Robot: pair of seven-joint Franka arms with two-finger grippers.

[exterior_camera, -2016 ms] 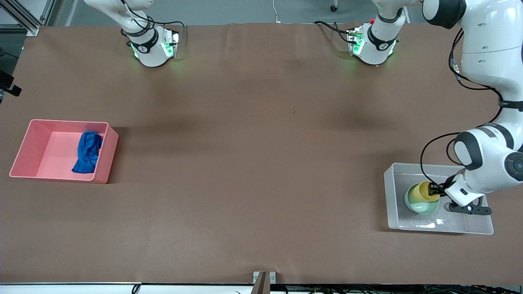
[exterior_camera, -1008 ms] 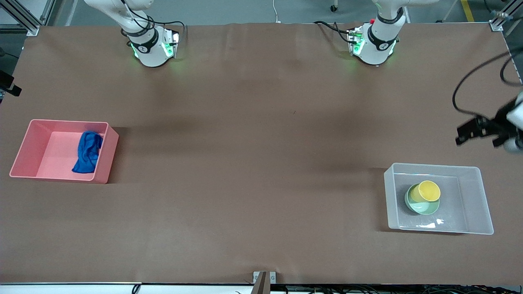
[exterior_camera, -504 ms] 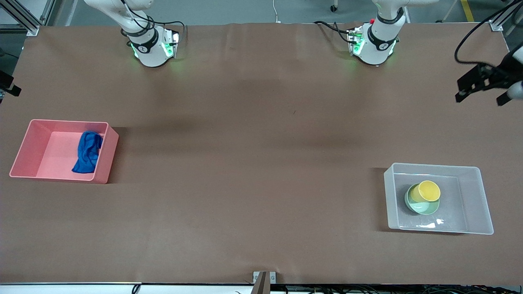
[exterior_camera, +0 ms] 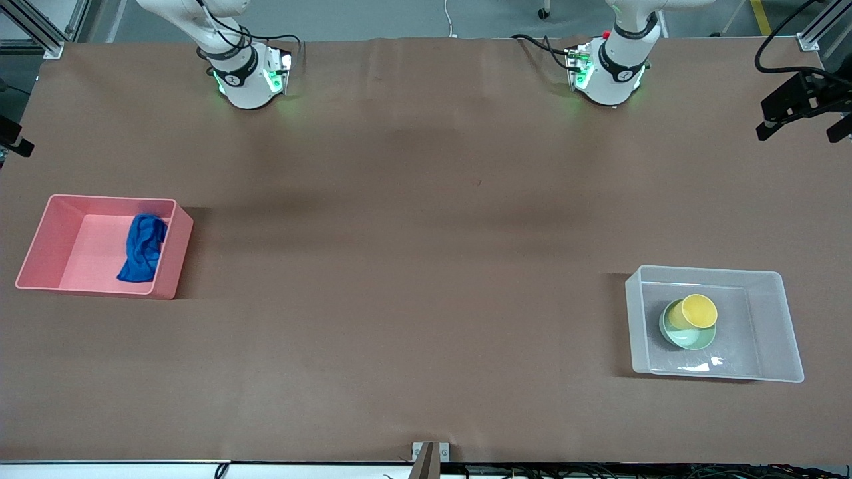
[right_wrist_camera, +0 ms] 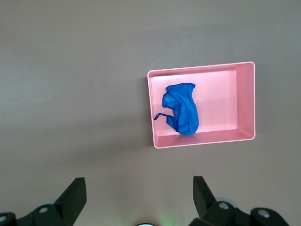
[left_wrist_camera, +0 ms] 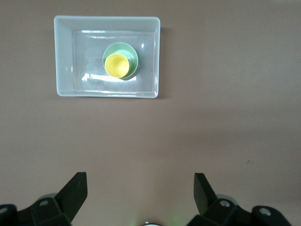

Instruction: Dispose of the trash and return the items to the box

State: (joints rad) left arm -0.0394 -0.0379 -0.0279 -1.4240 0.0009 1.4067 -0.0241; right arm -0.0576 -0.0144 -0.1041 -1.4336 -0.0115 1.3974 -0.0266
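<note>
We found the blue rag (exterior_camera: pixel 142 247) lying crumpled inside the pink bin (exterior_camera: pixel 40 233) at the right arm's end of the table, against the wall toward the table's middle. The yellow cup (exterior_camera: pixel 693 311) sat in the mint-green bowl (exterior_camera: pixel 692 338), tilted to one side, and both rested in the clear-grey box (exterior_camera: pixel 772 319) at the left arm's end.

The left gripper (exterior_camera: pixel 802 110) hung high over the table's edge at its own end, well apart from the box, fingers (left_wrist_camera: pixel 73 190) spread wide and holding nothing. The right gripper (right_wrist_camera: pixel 138 197) was out of the front view; its wrist camera looked down on the pink bin from well above, jaws likewise wide and empty.

We judged the task essentially finished: trash in one bin, both items in the box, nothing loose on the brown table (exterior_camera: pixel 426 266). What remained, as far as we could see, was only for the arms to settle at rest.
</note>
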